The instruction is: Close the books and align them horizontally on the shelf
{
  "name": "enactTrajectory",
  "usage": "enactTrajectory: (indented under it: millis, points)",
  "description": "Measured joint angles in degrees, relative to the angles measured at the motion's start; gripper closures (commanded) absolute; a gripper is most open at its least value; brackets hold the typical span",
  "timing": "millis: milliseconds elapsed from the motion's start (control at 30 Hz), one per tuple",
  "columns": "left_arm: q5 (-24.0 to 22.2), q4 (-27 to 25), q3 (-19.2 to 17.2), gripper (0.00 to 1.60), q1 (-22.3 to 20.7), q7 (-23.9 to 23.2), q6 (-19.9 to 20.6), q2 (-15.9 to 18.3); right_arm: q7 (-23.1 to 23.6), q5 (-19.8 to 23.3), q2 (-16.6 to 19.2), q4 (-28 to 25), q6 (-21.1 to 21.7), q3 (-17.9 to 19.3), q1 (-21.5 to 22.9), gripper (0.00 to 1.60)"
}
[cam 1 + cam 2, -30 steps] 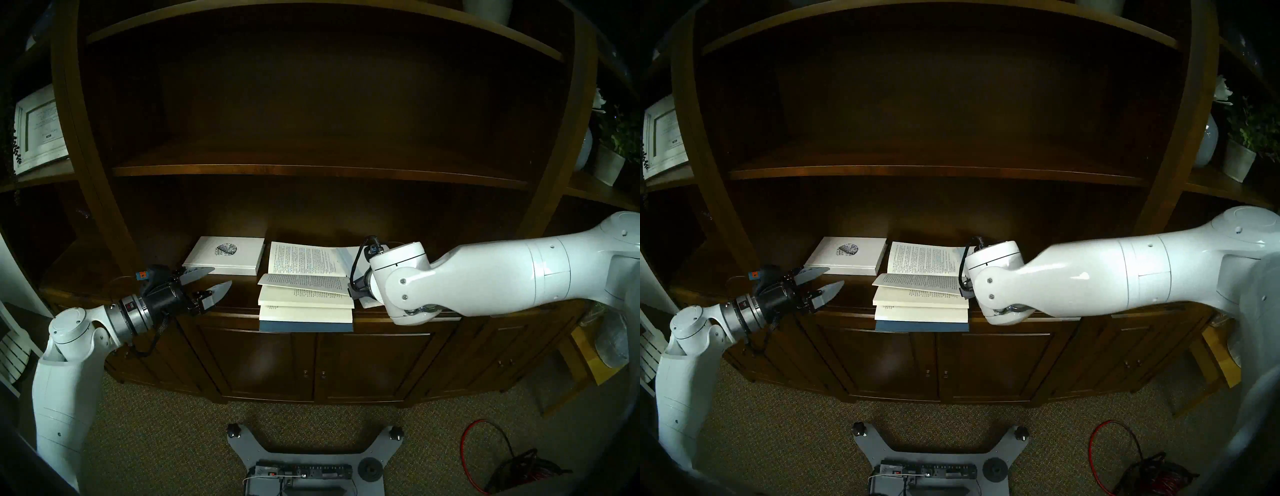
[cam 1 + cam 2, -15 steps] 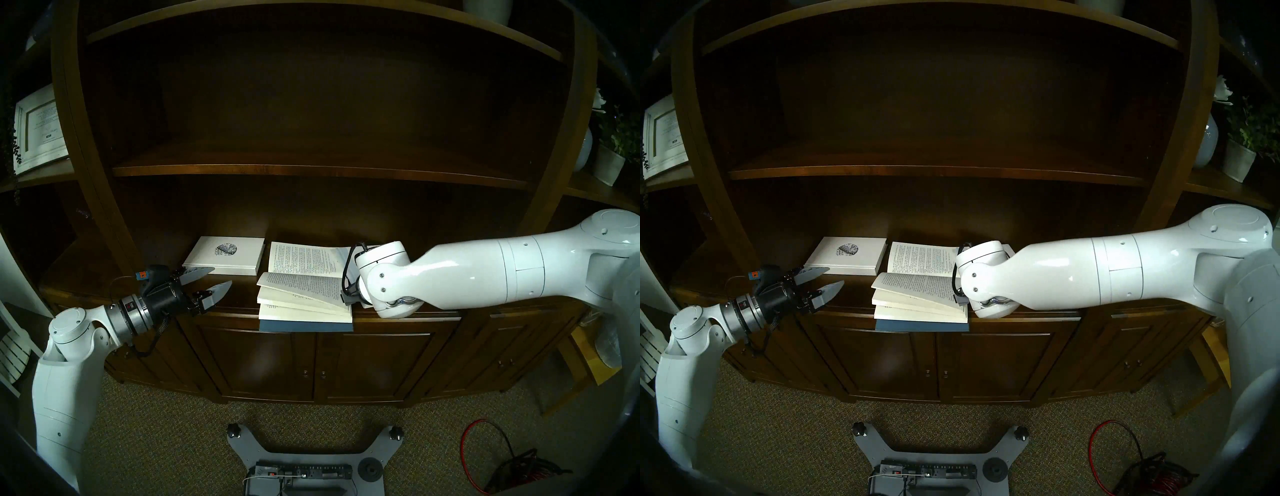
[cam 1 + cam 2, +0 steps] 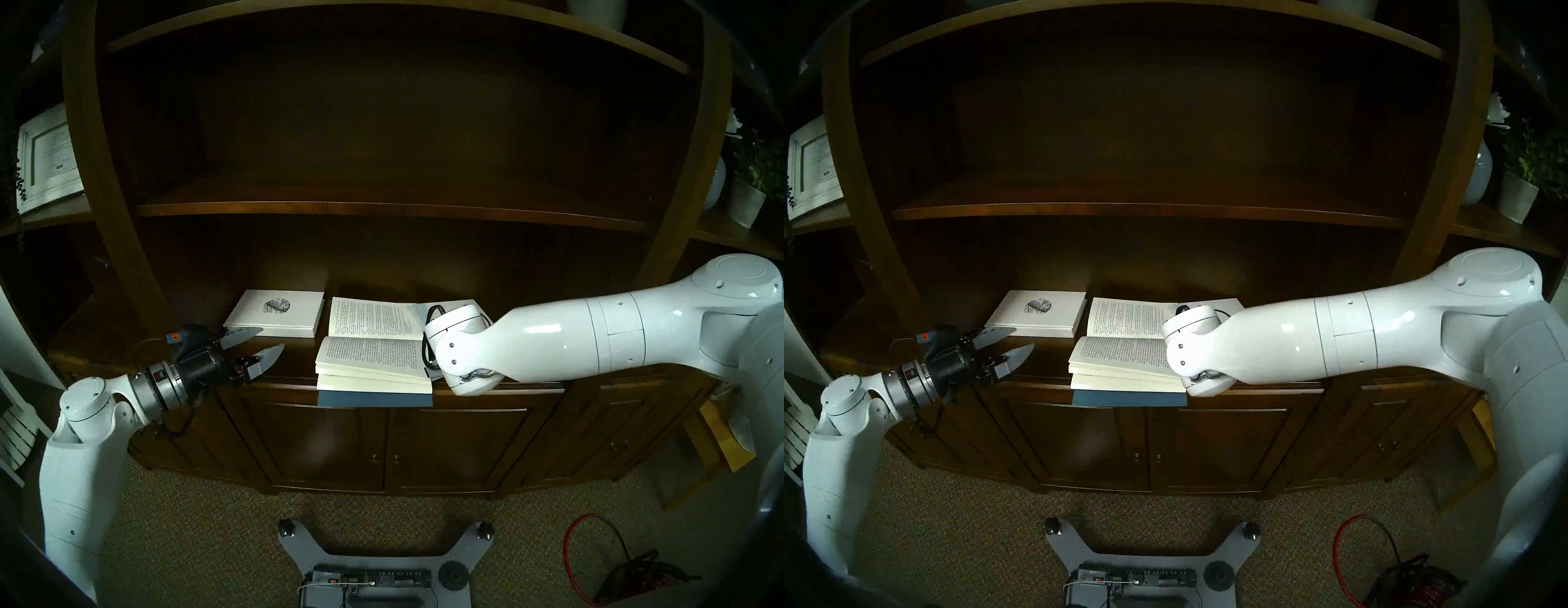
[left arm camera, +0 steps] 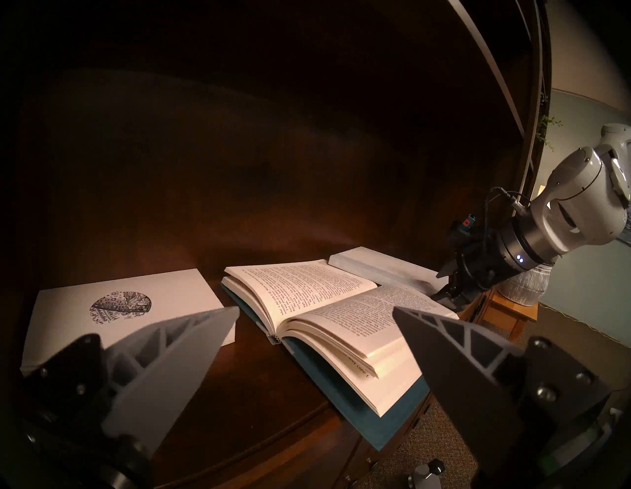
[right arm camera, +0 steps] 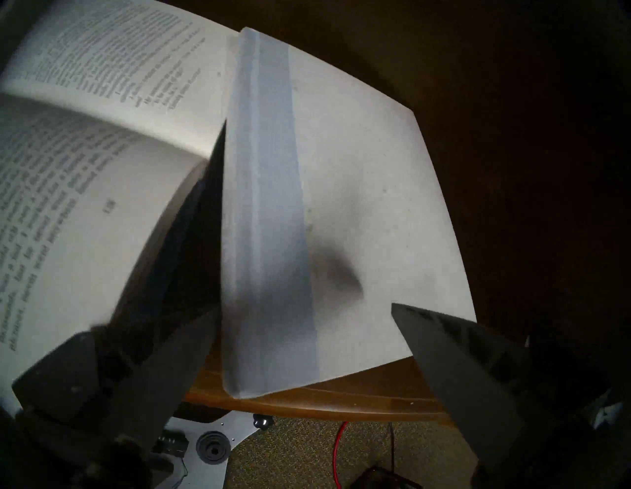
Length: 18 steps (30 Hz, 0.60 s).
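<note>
The thick blue-covered book (image 3: 373, 361) lies open in the middle of the shelf (image 3: 292, 361), its near half overhanging the front edge. It also shows in the left wrist view (image 4: 324, 307). The white hardback with pale blue spine strip (image 5: 273, 205) lies closed just right of it, mostly hidden by my right arm in the head views. My right gripper (image 5: 305, 305) is open over that spine, one finger in the gap beside the open pages. My left gripper (image 3: 271, 339) is open and empty, left of the open book.
A third, closed white book with a round emblem (image 3: 275, 312) lies on the shelf at the back left, by my left gripper. An upper shelf board (image 3: 382, 210) runs above. Cabinet doors (image 3: 382, 446) stand below. A red cable (image 3: 594, 552) lies on the carpet.
My right gripper has moved down toward the spine of the white hardback. The book's fanned, raised pages have dropped flatter onto its near half. The left arm has not moved.
</note>
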Motion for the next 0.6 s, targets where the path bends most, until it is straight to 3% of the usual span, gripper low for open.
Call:
enactTrajectory:
  millis: [200,600]
  points:
    - [0.0,0.0,0.0,0.00,0.0,0.0,0.0,0.0,-1.7,0.1,1.0,-0.4,-0.4,-1.6,0.0,0.00]
    - [0.0,0.0,0.0,0.00,0.0,0.0,0.0,0.0,-6.1,0.3,7.2,-4.9,-0.9,-4.2,2.4,0.00]
